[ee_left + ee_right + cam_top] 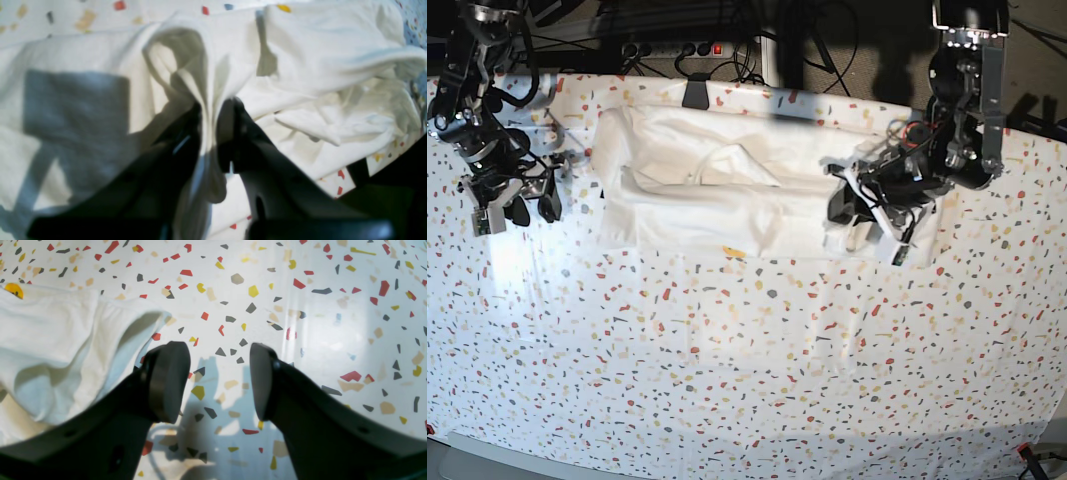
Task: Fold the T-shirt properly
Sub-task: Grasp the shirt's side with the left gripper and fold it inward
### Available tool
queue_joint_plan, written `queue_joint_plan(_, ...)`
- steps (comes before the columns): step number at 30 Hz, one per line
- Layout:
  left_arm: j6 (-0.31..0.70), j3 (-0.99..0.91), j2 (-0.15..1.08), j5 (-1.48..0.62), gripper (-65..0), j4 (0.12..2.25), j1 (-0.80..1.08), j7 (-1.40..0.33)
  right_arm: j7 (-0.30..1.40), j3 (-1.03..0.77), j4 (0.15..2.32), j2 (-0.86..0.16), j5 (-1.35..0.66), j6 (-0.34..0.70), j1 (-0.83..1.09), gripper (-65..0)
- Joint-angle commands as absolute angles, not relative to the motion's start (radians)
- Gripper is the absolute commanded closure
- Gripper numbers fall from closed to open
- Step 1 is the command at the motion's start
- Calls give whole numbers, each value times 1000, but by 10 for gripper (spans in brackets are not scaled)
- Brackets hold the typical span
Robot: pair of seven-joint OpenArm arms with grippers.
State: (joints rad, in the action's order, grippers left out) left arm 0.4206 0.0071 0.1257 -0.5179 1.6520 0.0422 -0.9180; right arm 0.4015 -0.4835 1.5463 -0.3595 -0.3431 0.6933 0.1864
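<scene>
The T-shirt [727, 200] lies crumpled and partly folded, white side up, across the far middle of the speckled table cover [727, 380]. A small yellow bit of print [732, 250] shows at its near edge. My left gripper [209, 116] is shut on a raised fold of the shirt [186, 66] at its right end, and it also shows in the base view [840, 207]. My right gripper [217, 380] is open and empty over bare cover, just left of the shirt's loose edge [50, 340]. In the base view it [535, 208] hangs left of the shirt, apart from it.
A power strip [672, 47] and cables lie behind the table's far edge. A black clamp [695, 95] sits at the far edge above the shirt. The table's dark edge [400, 186] is close to the left gripper. Speckled cover [300, 306] spreads around the right gripper.
</scene>
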Motion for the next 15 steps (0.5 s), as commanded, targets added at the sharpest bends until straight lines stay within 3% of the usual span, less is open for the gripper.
queue_joint_plan(1,426,17,131,-538,0,1670,27,-875,374,-490,1564,-376,-356,696,177,-323)
queue_joint_plan(3,426,35,130,-540,-11,1670,27,-836,375,-490,1564,-376,-356,696,177,-323)
queue_joint_plan(6,424,48,130,-565,-222,1670,27,-825,375,-490,1564,-376,-356,696,177,-323)
queue_joint_plan(7,416,49,130,-589,-257,1670,27,-841,375,-490,1564,-376,-356,696,177,-323)
queue_joint_plan(15,415,47,131,-720,-266,1670,-24,-908,377,-490,1564,-376,-355,696,177,-323)
